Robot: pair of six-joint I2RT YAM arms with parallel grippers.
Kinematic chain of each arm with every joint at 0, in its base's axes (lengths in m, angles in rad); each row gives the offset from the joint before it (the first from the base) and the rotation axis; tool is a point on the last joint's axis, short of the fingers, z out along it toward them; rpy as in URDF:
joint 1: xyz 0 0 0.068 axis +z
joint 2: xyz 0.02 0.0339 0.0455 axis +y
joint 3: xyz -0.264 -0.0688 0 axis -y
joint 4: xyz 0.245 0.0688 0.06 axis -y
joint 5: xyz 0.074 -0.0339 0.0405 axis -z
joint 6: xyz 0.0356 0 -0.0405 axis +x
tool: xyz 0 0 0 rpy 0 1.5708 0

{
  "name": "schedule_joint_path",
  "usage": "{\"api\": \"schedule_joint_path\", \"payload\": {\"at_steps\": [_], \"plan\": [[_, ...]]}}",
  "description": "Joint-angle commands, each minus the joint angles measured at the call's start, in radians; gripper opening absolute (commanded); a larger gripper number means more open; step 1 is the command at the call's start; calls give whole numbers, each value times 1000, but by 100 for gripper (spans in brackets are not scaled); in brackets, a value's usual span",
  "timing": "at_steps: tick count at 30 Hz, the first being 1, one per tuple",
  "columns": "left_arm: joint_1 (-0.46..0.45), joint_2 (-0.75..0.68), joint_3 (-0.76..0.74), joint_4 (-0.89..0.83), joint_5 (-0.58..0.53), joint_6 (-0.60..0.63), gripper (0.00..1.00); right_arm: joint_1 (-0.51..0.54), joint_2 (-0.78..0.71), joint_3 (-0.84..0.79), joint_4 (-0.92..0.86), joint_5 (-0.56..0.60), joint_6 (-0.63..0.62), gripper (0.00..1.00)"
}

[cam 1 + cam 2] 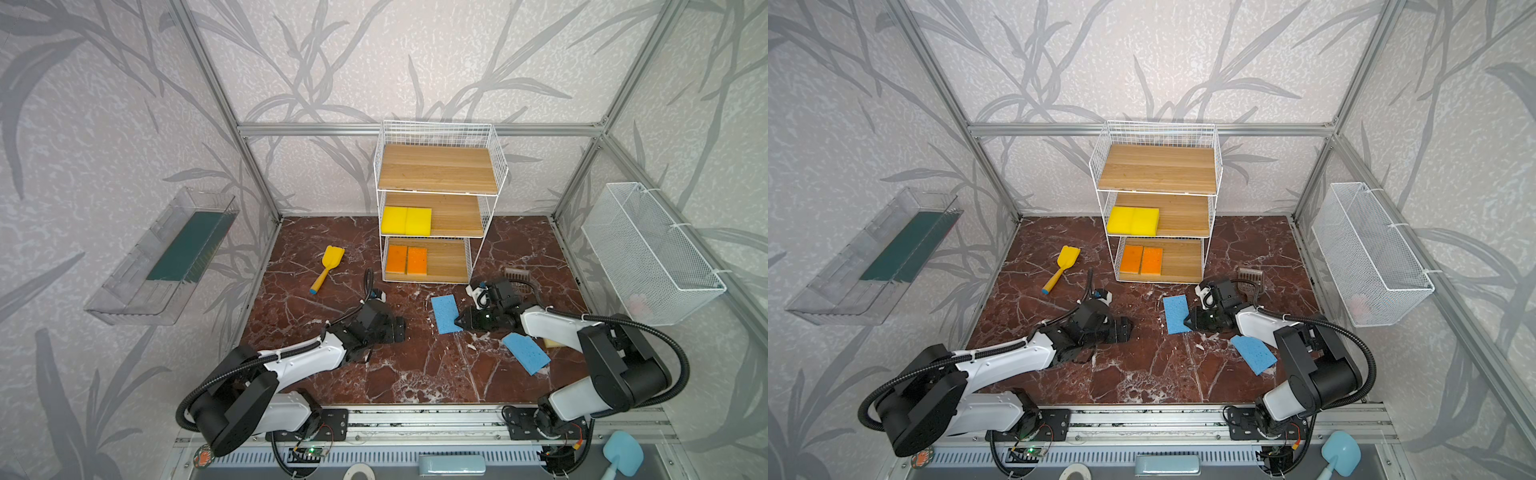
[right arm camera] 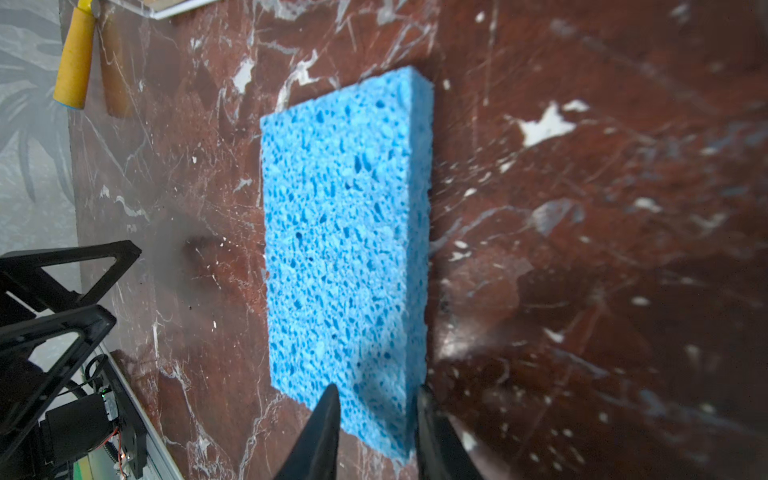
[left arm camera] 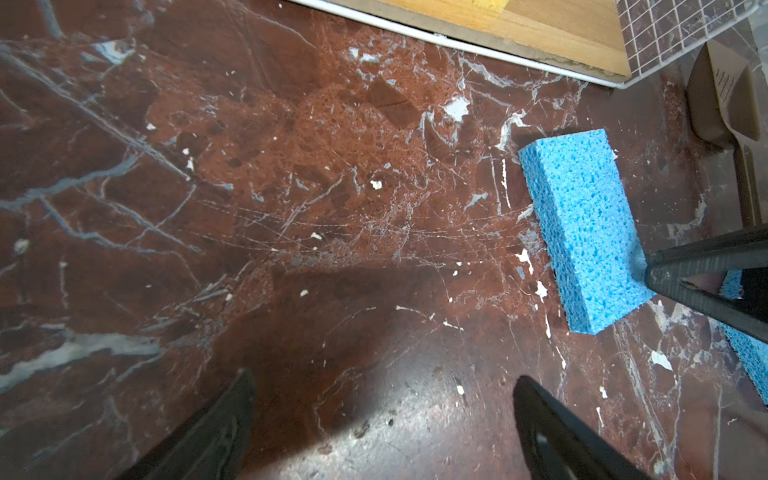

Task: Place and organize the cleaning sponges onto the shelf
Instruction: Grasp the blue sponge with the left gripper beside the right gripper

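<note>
**Right gripper (image 2: pixel 377 388) nips a light-blue sponge (image 2: pixel 345 232) at its corner**

Both black fingers of the right gripper are drawn in narrow on the near corner of the light-blue sponge. One finger lies over the top face and the other against the side edge. That sponge lies flat on the marble floor (image 1: pixel 415 374), near the front of the shelf (image 1: pixel 440 170) and a little right of its middle.

In both top views a second light-blue sponge (image 1: pixel 525 353) lies flat nearer the rail, just beside the right arm. A pale sponge corner (image 1: pixel 552 343) shows at that arm's edge in a top view. The brown slotted scoop (image 1: pixel 517 276) sits behind the right wrist, near the shelf's front right foot.

The left gripper (image 3: pixel 383 377) stands wide open and empty over bare floor, near the gripped sponge's left side but apart from it.

On the shelf, two yellow sponges (image 1: pixel 406 221) sit side by side at the left of the middle board. Two orange sponges (image 1: pixel 406 259) sit likewise on the bottom board. Bare wood runs to the right of each pair, and the top board is bare. The floor between the gripped sponge and the shelf front lies open. The yellow toy shovel (image 1: pixel 328 268) lies well off to the left.
</note>
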Motion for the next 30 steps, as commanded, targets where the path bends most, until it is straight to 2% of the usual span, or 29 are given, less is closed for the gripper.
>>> {"api": "schedule_joint_path", "payload": {"at_steps": [1, 5, 10, 13, 17, 22, 26, 30], "plan": [[-2, 4, 38, -27, 10, 0, 97, 65, 47, 24, 2, 23, 5, 23], [-8, 7, 48, -23, 18, -11, 96, 93, 74, 40, 17, 35, 25, 9], [-18, 23, 61, -19, 26, -19, 94, 140, 57, 40, 18, 46, 44, 6], [-31, 45, 66, 3, 41, -31, 89, 188, 44, 27, 51, 51, 93, 7], [-55, 81, 79, 12, 36, -38, 82, 264, 42, 3, 161, 46, 222, 15], [-57, 90, 59, 42, 30, -65, 66, 337, 50, 32, 178, 67, 260, 39], [-59, 100, 62, 31, 34, -69, 53, 337, 33, 31, 197, 65, 278, 43], [-58, 112, 57, 42, 35, -70, 50, 336, -21, 33, 156, 91, 257, 43]]}}
